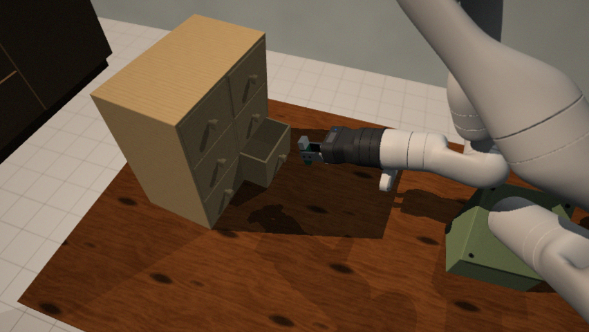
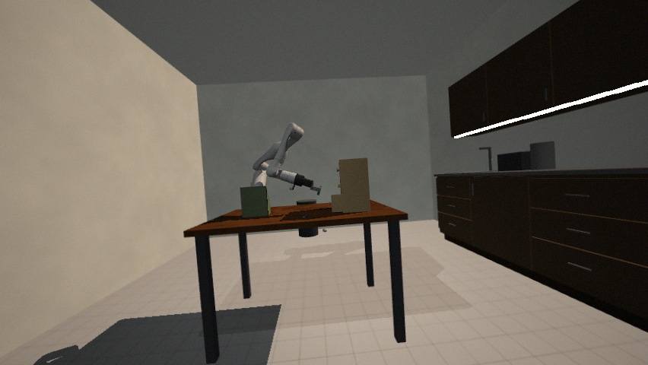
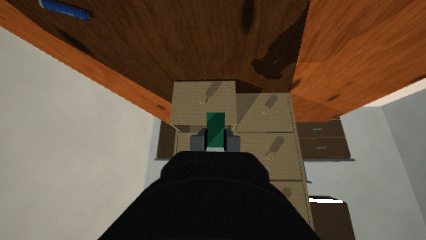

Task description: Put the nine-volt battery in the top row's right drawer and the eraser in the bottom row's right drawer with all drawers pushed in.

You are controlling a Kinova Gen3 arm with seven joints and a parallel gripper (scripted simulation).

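Before the wooden chest (image 1: 173, 78), tool (image 1: 307, 151) grips flat green eraser (image 3: 215, 129).

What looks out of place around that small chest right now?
One drawer, bottom row right, stands pulled out of the chest while the others sit flush. The gripper hangs just before it, shut on a green block. Nothing looks spilled or tipped.

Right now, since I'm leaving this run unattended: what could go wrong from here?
The pincer holds the green eraser short of the open bottom-right drawer; released here, it would likely land on the table.
Advancing low, the pincer could strike the drawer's front and shove it shut or nudge the chest.
The drawer is well out; a downward bump might tip it.
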